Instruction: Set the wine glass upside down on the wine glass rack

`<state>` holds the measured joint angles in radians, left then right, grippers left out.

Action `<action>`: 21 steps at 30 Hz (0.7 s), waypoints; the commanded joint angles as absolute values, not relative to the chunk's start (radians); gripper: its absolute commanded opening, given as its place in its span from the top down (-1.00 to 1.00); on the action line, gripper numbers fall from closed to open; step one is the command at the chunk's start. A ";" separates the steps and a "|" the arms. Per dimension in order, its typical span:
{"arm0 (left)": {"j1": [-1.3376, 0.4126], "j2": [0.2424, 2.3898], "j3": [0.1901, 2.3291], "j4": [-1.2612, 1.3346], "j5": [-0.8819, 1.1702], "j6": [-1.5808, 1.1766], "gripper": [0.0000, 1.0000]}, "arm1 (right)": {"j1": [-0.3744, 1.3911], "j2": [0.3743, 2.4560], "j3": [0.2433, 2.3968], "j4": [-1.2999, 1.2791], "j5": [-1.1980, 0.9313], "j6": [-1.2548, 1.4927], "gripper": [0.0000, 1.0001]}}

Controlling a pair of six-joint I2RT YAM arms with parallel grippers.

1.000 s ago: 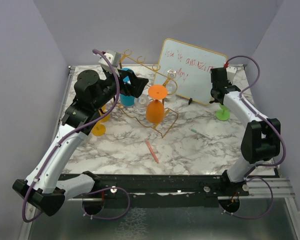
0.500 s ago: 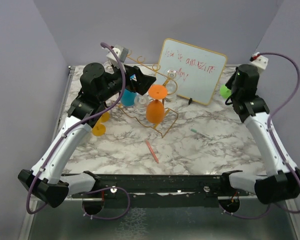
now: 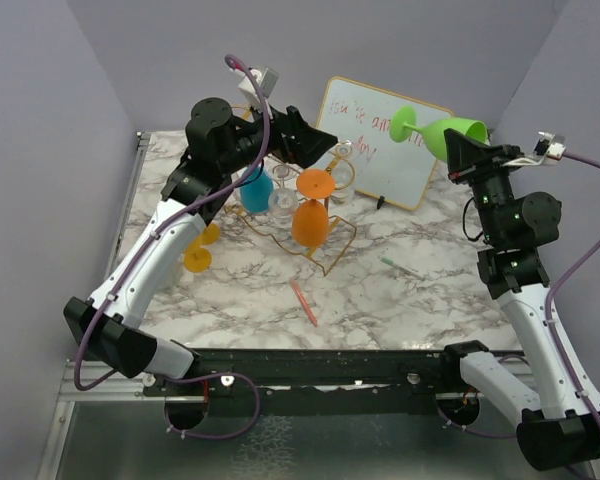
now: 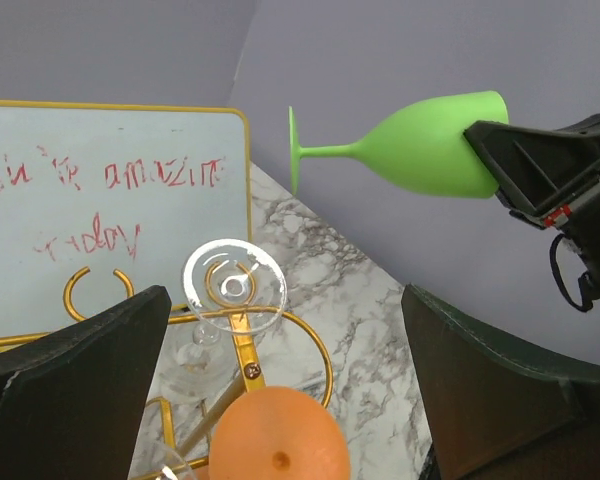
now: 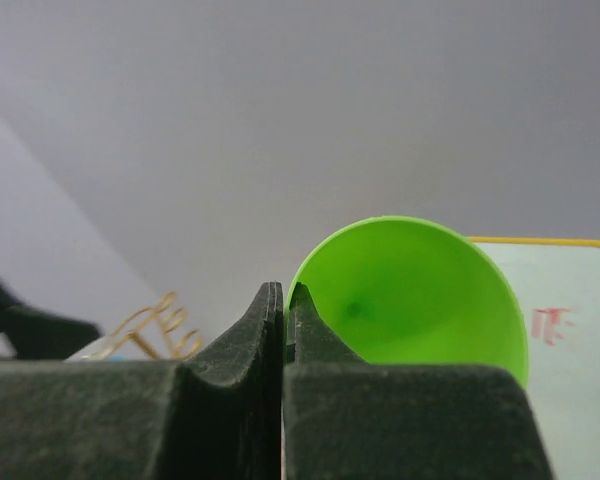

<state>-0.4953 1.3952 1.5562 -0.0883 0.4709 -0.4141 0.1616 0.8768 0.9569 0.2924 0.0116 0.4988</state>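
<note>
Right gripper point(image 3: 458, 152) is pinched shut on the rim of the green wine glass point(image 3: 442, 133), held sideways in mid-air, well right of the wine glass rack point(image 3: 332, 243). Left gripper point(image 3: 315, 143) gapes wide above the rack. My left arm half-hides amber glassware point(image 3: 197, 260). On the rack I count one orange glass point(image 3: 311, 222), one blue glass point(image 3: 255, 192) and two clear glasses point(image 3: 283, 205). Marble table point(image 3: 380, 300), lilac walls point(image 3: 130, 60).

The gold wire rack point(image 4: 244, 350) is set on the marble table point(image 3: 380, 300), before the framed whiteboard point(image 3: 400, 165). An orange plastic wine glass point(image 3: 311, 220) is kept upside down on it. The green plastic wine glass point(image 3: 452, 135) is held high, rightward.
</note>
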 commanded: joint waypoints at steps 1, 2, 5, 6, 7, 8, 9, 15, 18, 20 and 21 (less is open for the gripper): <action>-0.517 1.435 1.613 -0.051 0.435 -0.473 -0.98 | 0.158 0.859 0.920 0.563 -0.263 0.622 0.99; -0.524 1.442 1.621 -0.051 0.417 -0.472 -0.98 | 0.158 0.862 0.914 0.600 -0.299 0.648 0.99; -0.529 1.474 1.656 -0.037 0.436 -0.466 -0.98 | 0.158 0.871 0.888 0.705 -0.374 0.710 0.98; -0.529 1.486 1.671 -0.041 0.439 -0.462 -0.96 | 0.158 0.873 0.880 0.731 -0.382 0.730 0.99; -0.529 1.494 1.681 -0.041 0.440 -0.465 -0.94 | 0.159 0.875 0.871 0.755 -0.387 0.744 0.99; -0.530 1.502 1.691 -0.041 0.441 -0.468 -0.93 | 0.158 0.878 0.865 0.776 -0.394 0.757 0.99; -0.531 1.510 1.699 -0.042 0.439 -0.469 -0.91 | 0.158 0.883 0.860 0.796 -0.401 0.767 0.99; -0.565 1.554 1.749 -0.038 0.384 -0.432 -0.71 | 0.158 0.914 0.844 0.869 -0.421 0.846 0.99; -0.583 1.581 1.779 -0.066 0.365 -0.405 -0.49 | 0.158 0.922 0.836 0.896 -0.423 0.871 0.99; -0.595 1.587 1.788 -0.075 0.352 -0.396 -0.35 | 0.158 0.927 0.837 0.899 -0.423 0.877 0.99; -0.600 1.589 1.789 -0.075 0.346 -0.392 -0.28 | 0.158 0.929 0.836 0.900 -0.424 0.879 0.99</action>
<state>-0.5770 1.5707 1.7489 -0.0544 0.3962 -0.4297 0.1616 0.9234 0.8471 0.8242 -0.3912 0.8341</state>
